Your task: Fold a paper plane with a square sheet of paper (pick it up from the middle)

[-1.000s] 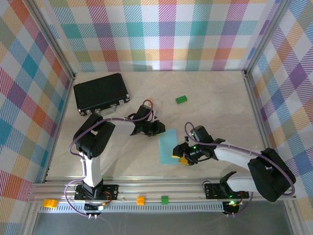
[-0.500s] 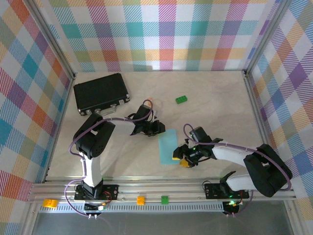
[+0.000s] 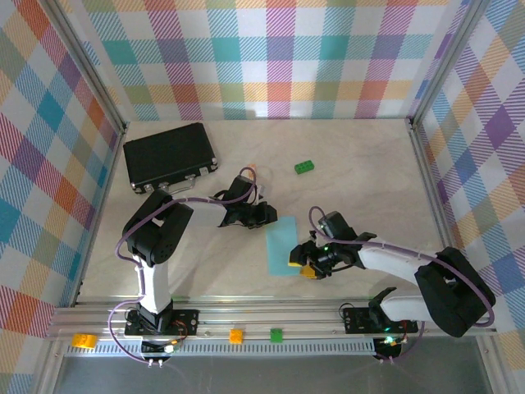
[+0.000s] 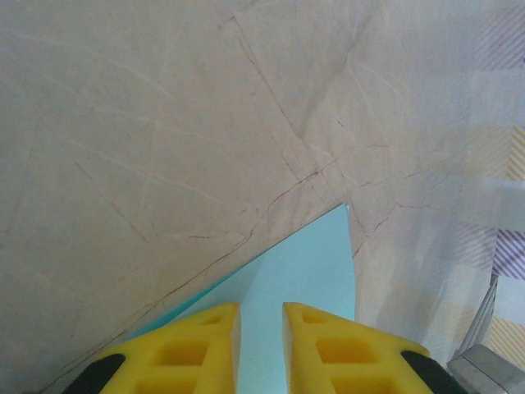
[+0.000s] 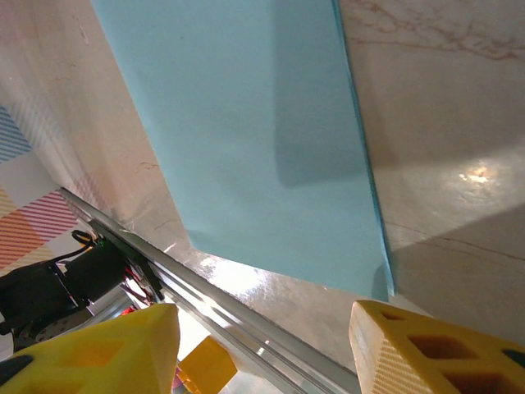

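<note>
Table point(image 3: 369, 164) holds one blue sheet point(image 3: 280, 246), one black case point(image 3: 168, 154), one green brick point(image 3: 304, 167).

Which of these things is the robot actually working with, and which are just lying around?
Job: light blue paper, folded.
Lying about: black case; green brick; at the near edge, yellow brick, orange brick, small green block.

Both the left arm point(image 3: 160, 238) and right arm point(image 3: 447, 291) have bulky black joints, white links, looping purple cables (one per arm) and yellow, pocketed fingers point(image 4: 299, 349).
</note>
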Robot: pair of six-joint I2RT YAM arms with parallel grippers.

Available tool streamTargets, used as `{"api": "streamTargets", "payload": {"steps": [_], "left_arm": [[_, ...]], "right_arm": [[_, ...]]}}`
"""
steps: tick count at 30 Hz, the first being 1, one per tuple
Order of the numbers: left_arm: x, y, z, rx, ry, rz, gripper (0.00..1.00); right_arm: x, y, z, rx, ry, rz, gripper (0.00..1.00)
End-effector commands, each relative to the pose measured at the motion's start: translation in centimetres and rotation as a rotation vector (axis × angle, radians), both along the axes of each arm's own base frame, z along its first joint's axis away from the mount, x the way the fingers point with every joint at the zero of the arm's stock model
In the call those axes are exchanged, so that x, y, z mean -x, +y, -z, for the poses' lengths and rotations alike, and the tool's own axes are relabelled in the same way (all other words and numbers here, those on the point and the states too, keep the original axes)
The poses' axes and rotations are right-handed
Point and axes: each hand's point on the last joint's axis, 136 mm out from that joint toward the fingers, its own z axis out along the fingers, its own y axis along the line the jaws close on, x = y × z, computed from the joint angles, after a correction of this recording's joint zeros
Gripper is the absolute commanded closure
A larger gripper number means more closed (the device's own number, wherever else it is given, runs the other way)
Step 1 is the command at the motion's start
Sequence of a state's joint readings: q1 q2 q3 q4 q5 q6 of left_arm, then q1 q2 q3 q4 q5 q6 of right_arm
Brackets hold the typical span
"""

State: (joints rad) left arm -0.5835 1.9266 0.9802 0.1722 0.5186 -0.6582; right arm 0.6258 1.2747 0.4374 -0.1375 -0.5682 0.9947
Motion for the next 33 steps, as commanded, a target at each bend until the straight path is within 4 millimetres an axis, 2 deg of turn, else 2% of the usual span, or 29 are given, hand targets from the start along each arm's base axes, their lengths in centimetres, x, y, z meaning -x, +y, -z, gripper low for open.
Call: {"api": "streamTargets", "payload": {"steps": [1,10,18,21,33], "left_arm": [[1.8,1.4,2.1,-0.044,0.089,-0.002,0.79],[1.8,1.3,2.1,-0.044,0.088,0.000,0.79],[1.9,1.3,2.0,-0.039,0.090,0.003,0.79],[1.8,1.2,2.0,-0.034,0.091,0.004,0.79],[1.9,1.1,1.6,-0.026,0.088,0.008,0.78]], "right_arm": [[1.4,-0.5,1.2,0.036,0.059,-0.006,0.43],[1.2,-0.5,2.0,0.076,0.059,-0.001,0.43],[-2.4,1.0,-0.7,-0.011,-0.107,0.074,0.44],[-2.9,1.1,-1.2,-0.011,-0.135,0.083,0.44],[-2.8,1.2,-0.4,-0.019,-0.114,0.088,0.43]]}}
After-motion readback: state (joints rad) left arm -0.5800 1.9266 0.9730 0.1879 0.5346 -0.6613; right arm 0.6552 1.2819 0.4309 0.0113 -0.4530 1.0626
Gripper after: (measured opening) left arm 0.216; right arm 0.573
